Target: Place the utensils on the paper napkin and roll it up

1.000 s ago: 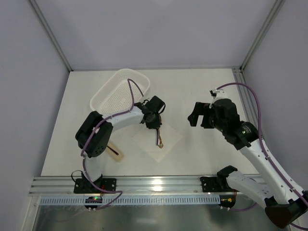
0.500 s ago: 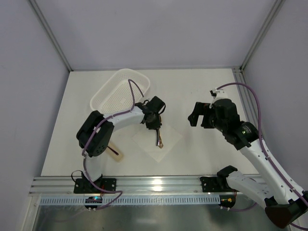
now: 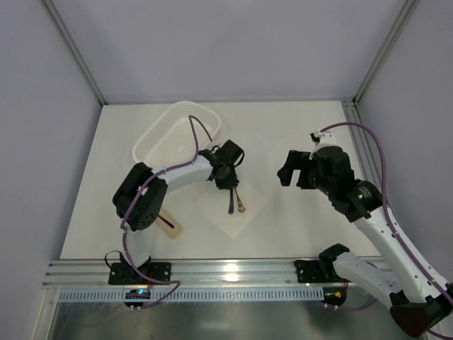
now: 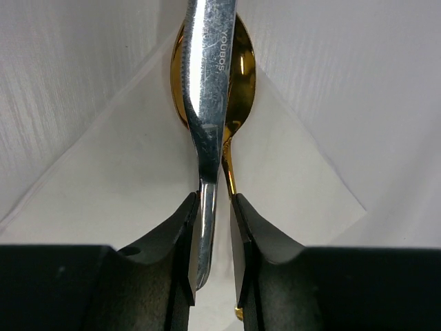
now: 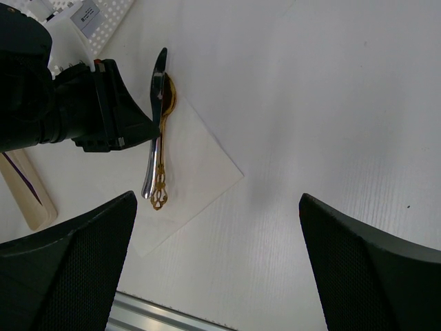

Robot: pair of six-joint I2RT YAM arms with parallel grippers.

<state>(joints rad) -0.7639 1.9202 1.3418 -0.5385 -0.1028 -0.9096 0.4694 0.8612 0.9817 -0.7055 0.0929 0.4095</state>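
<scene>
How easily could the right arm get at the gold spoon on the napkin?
Probably not cleanly. The table between the right arm and the napkin is bare, and its jaws are open, but the silver knife lies over the gold spoon, with the left arm's jaws straddling it.

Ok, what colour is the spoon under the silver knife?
Gold spoon, clearest in the left wrist view.

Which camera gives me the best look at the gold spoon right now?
Right wrist: the gold spoon lies full length on the paper napkin, ornate handle end clear, bowl partly behind the silver knife. Left wrist shows only its bowl edges and some handle beneath the silver knife. Top external shows its lower handle.
</scene>
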